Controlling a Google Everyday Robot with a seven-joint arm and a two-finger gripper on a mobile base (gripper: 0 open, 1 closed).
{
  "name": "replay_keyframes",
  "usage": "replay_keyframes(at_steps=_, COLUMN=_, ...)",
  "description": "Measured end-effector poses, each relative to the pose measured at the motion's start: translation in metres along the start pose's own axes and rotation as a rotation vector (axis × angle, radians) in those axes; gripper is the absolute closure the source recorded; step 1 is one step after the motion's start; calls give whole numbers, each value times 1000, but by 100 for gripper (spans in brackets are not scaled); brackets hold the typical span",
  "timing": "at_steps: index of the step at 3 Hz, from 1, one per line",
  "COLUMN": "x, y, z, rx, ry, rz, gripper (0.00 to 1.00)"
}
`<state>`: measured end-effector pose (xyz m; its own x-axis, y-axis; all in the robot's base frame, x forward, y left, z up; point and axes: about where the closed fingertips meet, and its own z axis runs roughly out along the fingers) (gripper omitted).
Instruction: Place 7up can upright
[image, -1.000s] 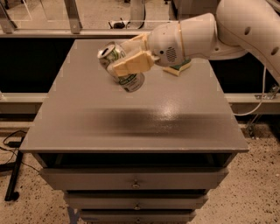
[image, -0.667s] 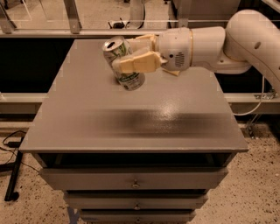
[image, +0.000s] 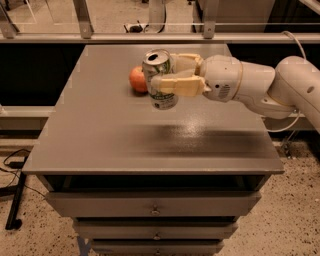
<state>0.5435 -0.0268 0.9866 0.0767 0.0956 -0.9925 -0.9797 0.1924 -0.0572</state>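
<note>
As the tool (image: 163, 72) grips it mid-table (image: 100, 140), the silvery 7up can (image: 164, 100) is upright.

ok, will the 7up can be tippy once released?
Gripper, over the table's far half, is shut on the 7up can. Its top looks opened, so it's probably light and easily tipped. Round wall: on its side it would likely roll; the apple sits close.

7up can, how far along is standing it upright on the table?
Done: the 7up can is grasped and sits over the table, beside a round orange-red fruit, its top facing up. In hand: the tool is shut on the can from the right, holding it nearly upright, slightly tilted. Left: settle its base flat and release; whether it touches the tabletop I cannot tell.
</note>
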Motion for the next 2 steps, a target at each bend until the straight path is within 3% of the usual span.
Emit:
replay_keyframes(at_steps=1, x=2, y=-3, z=-7, rx=1, ry=-12, rz=-12, gripper=100)
replay_keyframes(at_steps=2, x=5, y=-14, z=-35, rx=15, ry=-15, rz=-36, gripper=100)
